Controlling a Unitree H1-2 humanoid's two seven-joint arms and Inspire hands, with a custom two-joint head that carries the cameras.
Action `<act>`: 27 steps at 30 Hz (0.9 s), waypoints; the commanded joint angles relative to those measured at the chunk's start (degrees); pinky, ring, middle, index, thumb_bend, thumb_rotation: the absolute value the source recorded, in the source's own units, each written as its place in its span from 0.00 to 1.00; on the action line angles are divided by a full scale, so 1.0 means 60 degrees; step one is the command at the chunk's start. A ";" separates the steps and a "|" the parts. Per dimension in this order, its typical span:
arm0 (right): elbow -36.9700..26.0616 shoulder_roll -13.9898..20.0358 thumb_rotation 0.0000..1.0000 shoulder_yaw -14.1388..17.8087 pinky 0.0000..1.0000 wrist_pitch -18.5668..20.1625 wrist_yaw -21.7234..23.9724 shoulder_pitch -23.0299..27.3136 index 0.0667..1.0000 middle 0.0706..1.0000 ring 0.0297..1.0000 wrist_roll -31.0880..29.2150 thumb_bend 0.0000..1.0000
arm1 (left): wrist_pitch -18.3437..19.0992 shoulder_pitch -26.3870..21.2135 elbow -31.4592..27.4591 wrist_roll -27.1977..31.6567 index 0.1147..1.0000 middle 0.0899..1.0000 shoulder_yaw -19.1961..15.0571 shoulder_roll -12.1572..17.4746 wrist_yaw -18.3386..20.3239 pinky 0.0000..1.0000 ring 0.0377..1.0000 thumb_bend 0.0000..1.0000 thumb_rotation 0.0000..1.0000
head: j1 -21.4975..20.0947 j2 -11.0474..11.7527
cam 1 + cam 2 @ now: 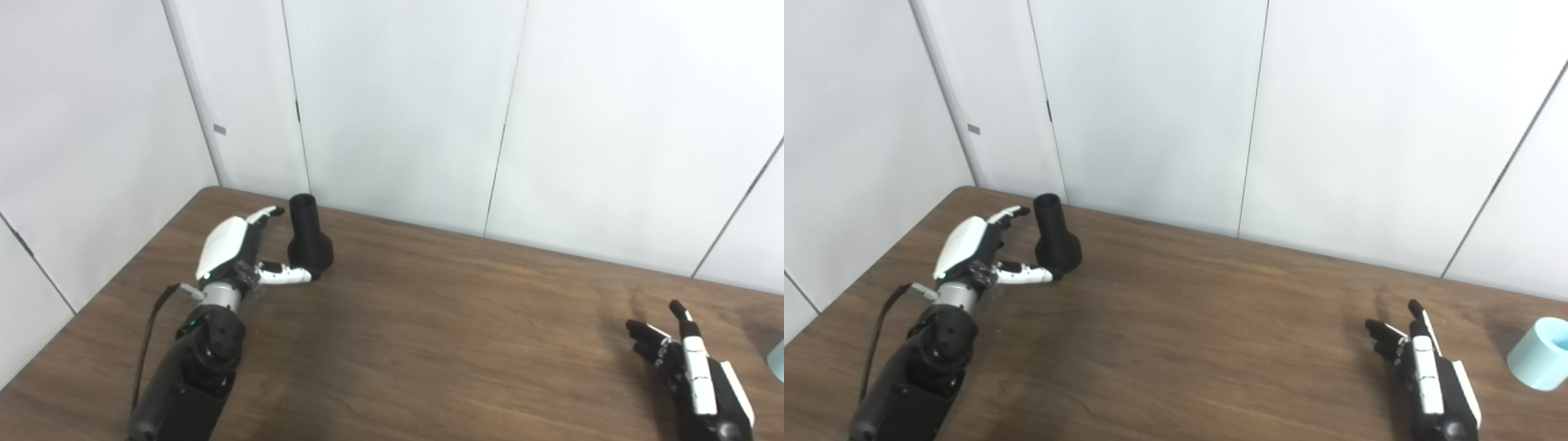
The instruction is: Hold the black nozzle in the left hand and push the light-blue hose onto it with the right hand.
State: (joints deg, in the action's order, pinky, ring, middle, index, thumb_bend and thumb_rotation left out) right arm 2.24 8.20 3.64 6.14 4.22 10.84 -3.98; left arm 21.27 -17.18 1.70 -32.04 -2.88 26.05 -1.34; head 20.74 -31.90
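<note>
**Left hand at the nozzle, hose not yet taken**

Left hand [236,251] was what we met first in the left eye view: it sat spread beside the nozzle [309,236], one fingertip [275,211] near the neck and the thumb [288,274] touching or just short of the flared base. We judged it unclenched and not yet gripping. The nozzle stood upright on the table [429,318], near the far left corner, its narrow mouth up. Our right hand [692,367] hung low at the right, fingers apart and empty. Only a pale blue sliver of the hose [778,361] showed at the right edge.

From the right eye view we saw the hose [1540,361] plainly: a short light-blue tube standing on the table, just beyond the right hand [1427,373] and apart from it. The left hand [968,251] again bracketed the nozzle [1056,236] without closing.

We judged the step to be the first grasp. Next the left fingers would need to close round the nozzle's neck, and the right hand would need to reach rightward for the hose.
</note>
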 commanded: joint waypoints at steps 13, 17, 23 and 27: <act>-0.0414 0.0175 1.00 -0.0035 0.87 0.0205 -0.0061 -0.0042 0.99 0.71 0.80 0.0392 0.34 | 0.0271 -0.1356 0.1423 -0.0426 0.99 1.00 0.0886 0.0447 0.0115 1.00 1.00 1.00 0.40 | -0.0028 -0.0180; -0.0492 0.0225 1.00 -0.0117 0.99 0.0195 -0.0204 -0.0086 0.96 0.70 0.80 0.0812 0.34 | 0.0665 -0.1545 0.1462 -0.0473 1.00 1.00 0.1091 0.0375 0.0401 1.00 1.00 1.00 0.38 | -0.0065 -0.0204; -0.0432 0.0250 1.00 -0.0157 1.00 0.0069 -0.0178 -0.0085 0.93 0.70 0.84 0.1118 0.34 | 0.0923 -0.1928 0.2008 -0.0508 0.99 1.00 0.1114 0.0077 0.0527 1.00 1.00 1.00 0.32 | -0.0203 -0.0145; -0.0390 0.0202 1.00 -0.0087 1.00 0.0043 -0.0099 -0.0060 0.92 0.70 0.82 0.0993 0.35 | 0.0936 -0.2165 0.2469 -0.0703 0.96 0.97 0.0974 -0.0177 0.0519 1.00 0.98 1.00 0.28 | -0.0204 -0.0157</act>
State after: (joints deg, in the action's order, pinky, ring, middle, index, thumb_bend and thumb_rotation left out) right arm 0.55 8.71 2.53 6.57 4.01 10.33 2.27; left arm 26.82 -27.12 16.94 -34.77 3.58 24.29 2.50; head 19.51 -32.78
